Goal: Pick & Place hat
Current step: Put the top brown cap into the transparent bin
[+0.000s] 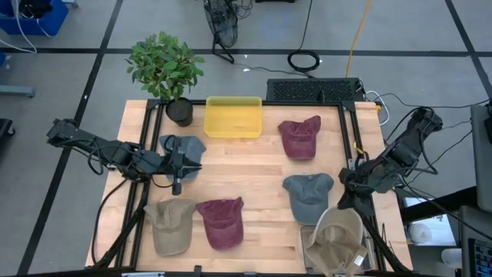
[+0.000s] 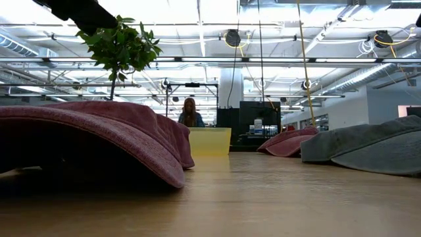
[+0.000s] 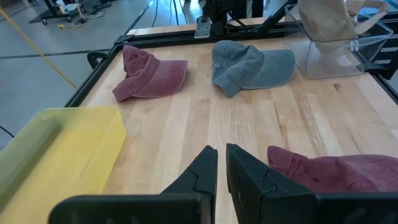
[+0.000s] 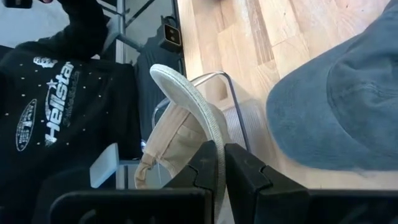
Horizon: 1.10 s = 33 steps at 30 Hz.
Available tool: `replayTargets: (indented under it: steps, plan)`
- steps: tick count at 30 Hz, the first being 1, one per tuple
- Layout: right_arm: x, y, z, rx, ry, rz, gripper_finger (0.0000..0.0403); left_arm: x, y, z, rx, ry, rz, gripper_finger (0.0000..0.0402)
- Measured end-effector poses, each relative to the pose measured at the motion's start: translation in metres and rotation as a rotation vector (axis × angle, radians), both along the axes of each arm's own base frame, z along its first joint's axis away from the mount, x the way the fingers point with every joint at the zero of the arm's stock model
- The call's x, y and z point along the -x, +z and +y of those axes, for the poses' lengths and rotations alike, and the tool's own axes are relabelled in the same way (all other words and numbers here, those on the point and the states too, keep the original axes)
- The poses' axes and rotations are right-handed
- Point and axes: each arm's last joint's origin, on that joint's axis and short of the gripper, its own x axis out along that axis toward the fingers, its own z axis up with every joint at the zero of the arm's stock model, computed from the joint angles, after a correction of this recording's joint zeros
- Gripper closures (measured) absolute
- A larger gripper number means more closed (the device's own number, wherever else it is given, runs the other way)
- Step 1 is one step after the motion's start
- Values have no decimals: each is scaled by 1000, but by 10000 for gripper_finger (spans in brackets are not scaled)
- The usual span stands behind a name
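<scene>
A tan hat (image 1: 335,240) stands in a clear container (image 3: 336,59) at the table's near right corner, with my right gripper (image 1: 345,201) shut on it just above. On the table lie a grey-blue hat (image 1: 308,195), a maroon hat (image 1: 300,137), another maroon hat (image 1: 221,221), a second tan hat (image 1: 170,225) and a blue-grey hat (image 1: 184,145). My left gripper (image 3: 221,167) hovers over the blue-grey hat at the left, fingers shut with nothing between them. My right gripper pinches the tan hat's brim (image 4: 198,121) between its two fingers (image 4: 205,163), at the brim's pale edge. The fingers slant down from the table's right side. The hat stands with its brim up and its crown down inside the clear container.
A yellow bin (image 1: 233,117) and a potted plant (image 1: 166,71) stand at the far edge. A person in a black printed sweatshirt (image 4: 56,118) is close beside the container, off the table. Bare wood lies in the middle of the table (image 1: 254,173).
</scene>
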Motion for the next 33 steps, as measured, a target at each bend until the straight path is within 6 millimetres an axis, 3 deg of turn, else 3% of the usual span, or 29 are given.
replayTargets:
  steps: [20, 33]
  plan:
    - [-24, -19, 24, 87, 11, 129, 390, 0, 0, 0, -2, 0, 0, 360]
    - [-22, -15, 18, 158, -7, 24, 390, 0, 0, 0, -7, -3, 0, 360]
